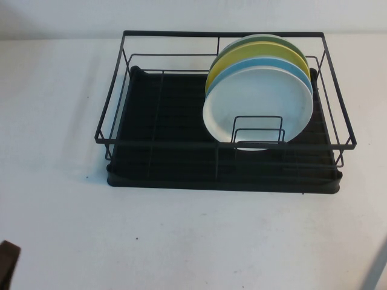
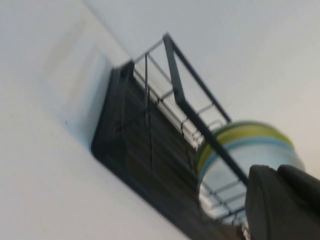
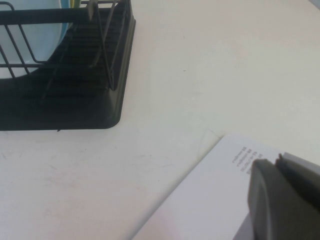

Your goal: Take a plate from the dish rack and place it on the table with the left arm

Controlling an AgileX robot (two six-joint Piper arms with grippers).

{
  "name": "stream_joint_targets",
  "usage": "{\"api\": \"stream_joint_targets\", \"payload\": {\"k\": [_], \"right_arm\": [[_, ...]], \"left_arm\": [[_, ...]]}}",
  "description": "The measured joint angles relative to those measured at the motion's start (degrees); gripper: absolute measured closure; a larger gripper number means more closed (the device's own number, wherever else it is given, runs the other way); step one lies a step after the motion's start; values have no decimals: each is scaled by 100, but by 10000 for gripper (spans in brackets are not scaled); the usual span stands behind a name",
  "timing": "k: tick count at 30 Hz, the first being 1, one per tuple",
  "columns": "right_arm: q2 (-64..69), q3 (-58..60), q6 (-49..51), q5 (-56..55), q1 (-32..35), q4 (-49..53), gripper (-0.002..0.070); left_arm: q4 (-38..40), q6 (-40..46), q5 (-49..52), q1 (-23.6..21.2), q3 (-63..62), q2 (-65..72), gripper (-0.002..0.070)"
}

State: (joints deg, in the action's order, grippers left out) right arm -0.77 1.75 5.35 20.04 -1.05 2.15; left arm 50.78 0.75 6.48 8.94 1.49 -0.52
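The black wire dish rack (image 1: 181, 34) stands on the white table (image 1: 181, 241), slightly right of centre. Several plates stand upright at its right end. The white plate (image 1: 260, 103) is at the front, with a light blue plate (image 1: 300, 71), a yellow plate (image 1: 239, 59) and a green one behind it. My left gripper (image 2: 277, 170) is empty, fingers together, low at the table's near left. Only a dark piece of it (image 1: 7, 266) shows in the high view. The left wrist view looks across at the rack (image 2: 150, 150) and white plate (image 2: 250, 160). My right gripper (image 3: 276, 160) is shut and empty at the near right.
A white printed sheet (image 3: 210, 200) lies under the right gripper, near the rack's corner (image 3: 100, 100). The rack's left half holds nothing. Bare tabletop lies in front of and left of the rack. A bit of the white sheet (image 1: 378, 272) shows at the bottom right edge.
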Motion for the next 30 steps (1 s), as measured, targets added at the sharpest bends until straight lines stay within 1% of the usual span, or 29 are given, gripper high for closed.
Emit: {"api": "stream_joint_targets", "payload": {"k": [5, 9, 12, 16, 19, 21, 23, 24, 27, 28, 30], "right_arm": [[0, 0, 0, 0, 0, 0, 694], [0, 0, 0, 0, 0, 0, 694], [0, 0, 0, 0, 0, 0, 694], [0, 0, 0, 0, 0, 0, 694], [0, 0, 0, 0, 0, 0, 694], [0, 0, 0, 0, 0, 0, 694], [0, 0, 0, 0, 0, 0, 694], [0, 0, 0, 0, 0, 0, 694], [0, 0, 0, 0, 0, 0, 694], [0, 0, 0, 0, 0, 0, 694], [0, 0, 0, 0, 0, 0, 694]], "left_arm": [[-64, 538, 1396, 0, -309, 17, 678], [-389, 947, 2669, 0, -1283, 558, 678], [-884, 1689, 3472, 0, -2309, 1290, 678], [-1552, 3140, 4090, 0, -3652, 2540, 678], [-1722, 3860, 4329, 0, -4504, 3434, 678], [-1747, 4185, 4592, 0, -5024, 3984, 663], [-1747, 4534, 4822, 0, -5405, 4535, 621], [-1731, 4674, 4888, 0, -5570, 4780, 586], [-1481, 5095, 4868, 10, -5875, 5405, 445], [-1348, 5295, 4800, 38, -5948, 5610, 393], [-1093, 5680, 4616, 160, -6075, 5957, 312]]}}
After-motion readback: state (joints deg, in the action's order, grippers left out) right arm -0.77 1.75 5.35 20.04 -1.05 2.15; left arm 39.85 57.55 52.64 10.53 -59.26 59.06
